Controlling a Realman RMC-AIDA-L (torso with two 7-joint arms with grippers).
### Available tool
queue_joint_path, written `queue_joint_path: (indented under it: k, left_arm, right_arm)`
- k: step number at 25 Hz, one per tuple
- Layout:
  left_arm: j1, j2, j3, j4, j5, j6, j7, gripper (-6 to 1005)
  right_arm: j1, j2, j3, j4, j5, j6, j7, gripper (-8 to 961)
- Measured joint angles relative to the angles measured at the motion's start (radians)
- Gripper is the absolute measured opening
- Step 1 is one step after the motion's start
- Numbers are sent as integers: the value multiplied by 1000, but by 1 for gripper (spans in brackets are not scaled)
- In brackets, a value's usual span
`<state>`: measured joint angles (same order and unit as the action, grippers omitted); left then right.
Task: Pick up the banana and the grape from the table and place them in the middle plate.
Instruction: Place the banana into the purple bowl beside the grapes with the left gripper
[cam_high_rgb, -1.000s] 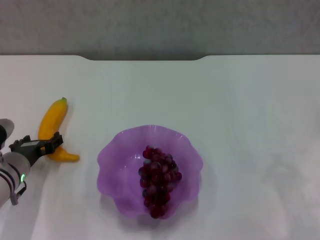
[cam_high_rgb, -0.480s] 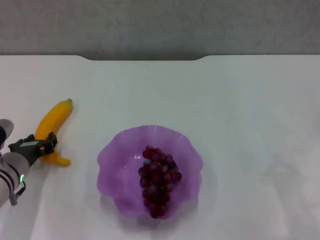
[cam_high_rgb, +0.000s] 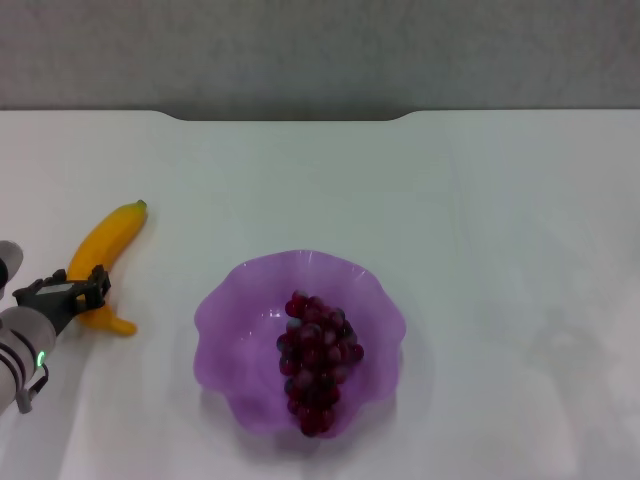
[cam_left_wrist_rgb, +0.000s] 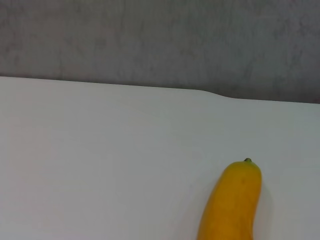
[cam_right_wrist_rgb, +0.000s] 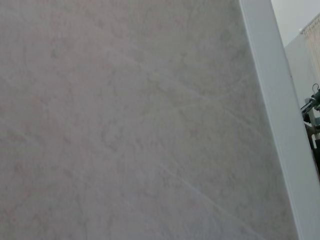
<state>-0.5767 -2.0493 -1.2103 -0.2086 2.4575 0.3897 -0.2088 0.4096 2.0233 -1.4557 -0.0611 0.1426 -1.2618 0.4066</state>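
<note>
Banana (cam_high_rgb: 103, 247) lies on white table (cam_high_rgb: 480, 200) before grey wall (cam_high_rgb: 320, 50)

Head cam looks down, forward over plain white table (cam_high_rgb: 480, 200). Left wrist cam sits low, close, facing far edge; shares curved yellow-orange banana (cam_high_rgb: 103, 252) (cam_left_wrist_rgb: 232, 205) w/ head view. Right wrist cam faces mostly grey wall (cam_right_wrist_rgb: 125, 120).

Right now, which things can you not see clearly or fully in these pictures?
- Left gripper: head view cannot settle whether its fingers press the banana.
- Banana's near end: cut off by the frame edge in the left wrist view; partly hidden by the gripper in the head view.
- Right gripper: in no view; the right wrist view faces mostly a wall.
- Lower grapes: hidden by upper ones in the plate.
</note>
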Motion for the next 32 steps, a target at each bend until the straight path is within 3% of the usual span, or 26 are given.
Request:
queue_joint_path:
  k: [24,27,32]
  left_arm:
    - [0,14,-9,-6,1,148,-59,493]
    - [0,16,8,-13,25,188,-133,490]
    - [31,49,73,-44,198,315,-406,491]
  right_arm:
    - [1,-2,0,8,0,18,0,-1]
    - [-1,-2,0,9,0,20,-1,-1]
    - [-5,-3,0,11,-5,21,-7,-1]
